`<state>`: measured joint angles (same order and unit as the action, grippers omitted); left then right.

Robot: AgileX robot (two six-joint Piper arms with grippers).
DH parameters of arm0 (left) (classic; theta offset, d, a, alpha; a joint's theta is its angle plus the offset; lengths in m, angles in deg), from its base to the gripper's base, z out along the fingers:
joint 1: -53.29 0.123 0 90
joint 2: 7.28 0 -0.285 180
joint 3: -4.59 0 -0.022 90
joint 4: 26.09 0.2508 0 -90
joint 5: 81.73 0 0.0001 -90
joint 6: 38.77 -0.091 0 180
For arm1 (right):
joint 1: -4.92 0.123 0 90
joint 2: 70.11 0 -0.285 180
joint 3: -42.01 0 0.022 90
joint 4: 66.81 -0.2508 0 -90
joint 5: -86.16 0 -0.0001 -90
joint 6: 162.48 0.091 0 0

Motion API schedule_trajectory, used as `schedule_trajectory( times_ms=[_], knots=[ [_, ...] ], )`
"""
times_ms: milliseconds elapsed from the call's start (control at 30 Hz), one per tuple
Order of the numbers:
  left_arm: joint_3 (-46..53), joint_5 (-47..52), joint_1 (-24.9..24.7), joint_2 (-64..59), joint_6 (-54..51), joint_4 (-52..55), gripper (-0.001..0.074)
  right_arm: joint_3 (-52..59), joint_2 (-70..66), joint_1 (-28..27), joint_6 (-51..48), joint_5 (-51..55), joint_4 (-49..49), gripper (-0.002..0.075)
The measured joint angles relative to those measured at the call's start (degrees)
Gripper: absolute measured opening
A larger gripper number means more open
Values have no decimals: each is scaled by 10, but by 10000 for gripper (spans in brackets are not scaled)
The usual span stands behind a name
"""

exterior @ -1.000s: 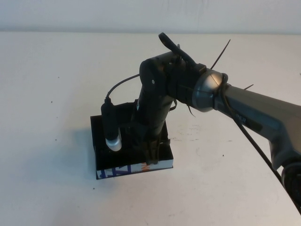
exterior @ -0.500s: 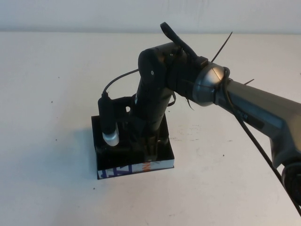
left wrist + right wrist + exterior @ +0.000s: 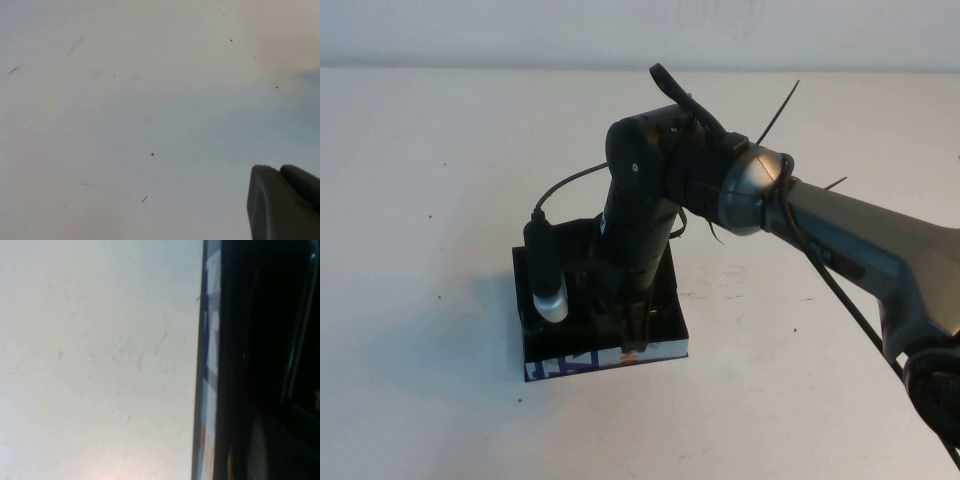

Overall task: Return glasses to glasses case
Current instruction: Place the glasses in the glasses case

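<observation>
The glasses case (image 3: pixel 604 352) sits on the white table (image 3: pixel 430 200) with its blue, white and orange printed side facing the robot, and that same printed edge (image 3: pixel 210 365) shows up in the right wrist view next to the dark inside of the box. The right gripper (image 3: pixel 632 335) is reaching straight down into the case near the printed side with its fingers clenched tight, though it's too dark in there to make out the glasses or tell if it's gripping anything. The left gripper (image 3: pixel 285 205) only pokes in as a dark corner over bare table in its own wrist view, so where it is relative to the case and what its fingers are doing can't be told.
</observation>
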<state>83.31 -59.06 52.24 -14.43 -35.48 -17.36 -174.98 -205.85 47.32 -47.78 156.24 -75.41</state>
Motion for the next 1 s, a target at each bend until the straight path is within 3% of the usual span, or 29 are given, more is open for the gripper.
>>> schedule_trajectory(
  times_ms=[633,1000],
  knots=[
    [0,0,0,0,0,0,-1,0,-8,-5,0,0,1,17],
    [0,0,0,0,0,0,-1,0,-4,-5,0,0,1,222]
  ],
)
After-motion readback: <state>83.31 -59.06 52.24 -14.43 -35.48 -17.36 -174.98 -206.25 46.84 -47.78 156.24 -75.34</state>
